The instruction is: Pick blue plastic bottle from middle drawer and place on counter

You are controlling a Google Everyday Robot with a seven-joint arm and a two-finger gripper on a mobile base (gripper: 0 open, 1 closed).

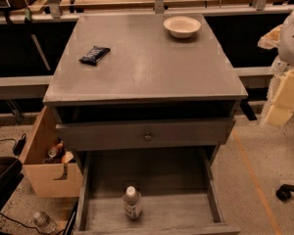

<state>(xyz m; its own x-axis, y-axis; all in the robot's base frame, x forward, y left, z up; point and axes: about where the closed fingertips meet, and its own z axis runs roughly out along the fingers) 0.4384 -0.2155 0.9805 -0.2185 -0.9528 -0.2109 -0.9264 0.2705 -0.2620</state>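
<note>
The blue plastic bottle (132, 203), clear with a white cap and a pale label, stands upright in the middle drawer (186, 210). The drawer is pulled out, and the bottle is near the front centre of its plank floor. The counter (147, 67) is the broad grey cabinet top above it. My gripper is in view. Its white body and cream fingers show at the right edge, level with the counter and well away from the bottle.
A white bowl (182, 26) sits at the counter's back right and a dark snack packet (94, 55) at its left. A drawer front with a round knob (147, 136) overhangs the open drawer. A cardboard box (44, 165) and a loose bottle (43, 222) are on the floor at left.
</note>
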